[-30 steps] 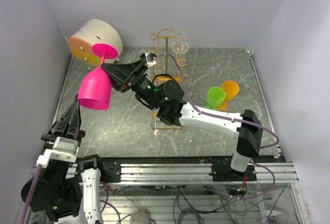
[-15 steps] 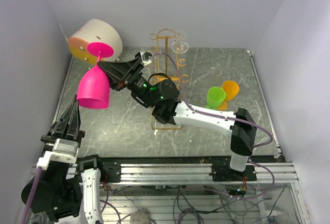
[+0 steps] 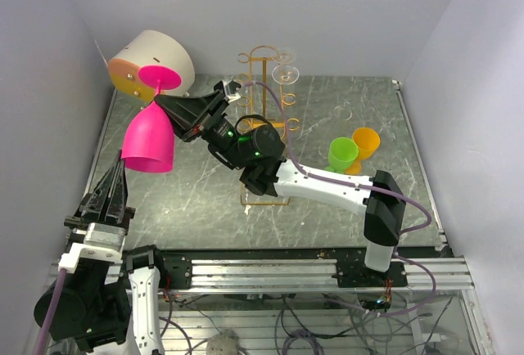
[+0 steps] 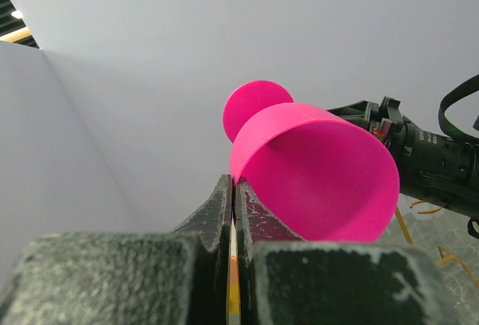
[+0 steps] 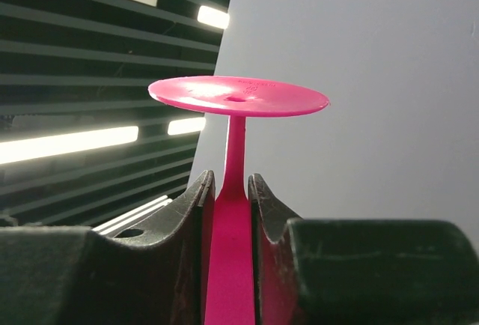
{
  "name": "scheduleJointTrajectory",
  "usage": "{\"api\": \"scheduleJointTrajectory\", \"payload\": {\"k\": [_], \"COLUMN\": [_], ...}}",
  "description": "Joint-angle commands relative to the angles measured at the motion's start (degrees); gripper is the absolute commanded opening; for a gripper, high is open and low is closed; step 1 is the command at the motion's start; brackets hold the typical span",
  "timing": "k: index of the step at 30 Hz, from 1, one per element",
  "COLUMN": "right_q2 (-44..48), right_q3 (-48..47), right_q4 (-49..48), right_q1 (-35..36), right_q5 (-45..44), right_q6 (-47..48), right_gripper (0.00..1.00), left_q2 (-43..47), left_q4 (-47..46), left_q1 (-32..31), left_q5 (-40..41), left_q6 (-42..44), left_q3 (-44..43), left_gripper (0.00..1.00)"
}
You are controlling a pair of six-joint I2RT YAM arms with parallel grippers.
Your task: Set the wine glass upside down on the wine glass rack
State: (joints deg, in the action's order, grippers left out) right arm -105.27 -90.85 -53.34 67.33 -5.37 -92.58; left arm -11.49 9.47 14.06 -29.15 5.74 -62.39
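**Glass shifted left, held bowl-down in the air**

Right arm has swung the wine glass [image 3: 150,138] slightly toward the left wall since a second ago; its foot now overlaps the beige drum [image 3: 155,54]. I see the left gripper [image 3: 121,161] pointing up just under the bowl rim, fingers pinching the rim. Glass hangs mouth down, foot up. Right gripper [image 5: 230,184] pinches the stem, foot above the fingers. Wine glass rack [image 3: 264,65] stands upright behind the right arm, apart from the glass, with a clear glass [image 3: 286,73] at its upper right. Green cup [image 3: 343,153] and orange cup [image 3: 366,141] sit side by side, far right.
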Motion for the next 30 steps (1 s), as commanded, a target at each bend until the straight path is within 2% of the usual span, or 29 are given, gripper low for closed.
{"api": "scheduleJointTrajectory", "payload": {"k": [1, 2, 3, 6, 8, 11, 12, 20, 26, 30], "right_q2": [-1.3, -1.7, -1.9, -2.5, -3.1, -3.6, -3.4, -1.2, 2.6, 5.4], "right_q3": [-1.1, -1.5, -1.8, -2.3, -2.7, -3.3, -3.3, -0.8, 0.4, 0.1], "right_q4": [-2.3, -2.6, -2.6, -2.7, -3.3, -4.1, -4.0, -4.2, -0.3, 4.9], "right_q1": [1.4, 1.3, 1.3, 1.3, 1.2, 1.2, 1.3, 1.2, 0.9, 0.9], "right_q5": [4.2, 4.4, 4.6, 4.8, 5.1, 5.4, 5.4, 4.1, 2.0, -0.4], "right_q6": [-0.9, -1.1, -1.4, -2.1, -2.8, -2.9, -2.6, -0.7, 5.6, 12.2], "right_gripper": [0.21, 0.29, 0.32, 0.32, 0.24, 0.02, 0.00, 0.00, 0.00, 0.00], "left_q2": [0.0, 0.1, 0.1, 0.0, -0.1, 0.0, 0.0, -0.1, -0.6, -1.1], "left_q4": [0.3, 0.4, 0.4, 0.7, 0.9, 0.8, 0.8, 1.6, 6.4, 11.5], "left_q1": [0.6, 0.6, 0.5, 0.5, 0.5, 0.4, 0.5, 0.5, 0.5, 0.4], "left_q5": [-3.2, -3.3, -3.3, -3.4, -3.5, -3.4, -3.3, -2.5, -1.0, -1.3], "left_q6": [-1.1, -1.1, -1.2, -1.4, -1.4, -1.4, -1.4, -1.7, -0.6, 1.7], "left_q3": [0.3, 0.3, 0.3, 0.2, 0.1, 0.1, 0.1, -0.1, -2.9, -5.9], "left_gripper": [0.07, 0.07, 0.07, 0.07, 0.07, 0.07, 0.07, 0.08, 0.44, 0.59]}}
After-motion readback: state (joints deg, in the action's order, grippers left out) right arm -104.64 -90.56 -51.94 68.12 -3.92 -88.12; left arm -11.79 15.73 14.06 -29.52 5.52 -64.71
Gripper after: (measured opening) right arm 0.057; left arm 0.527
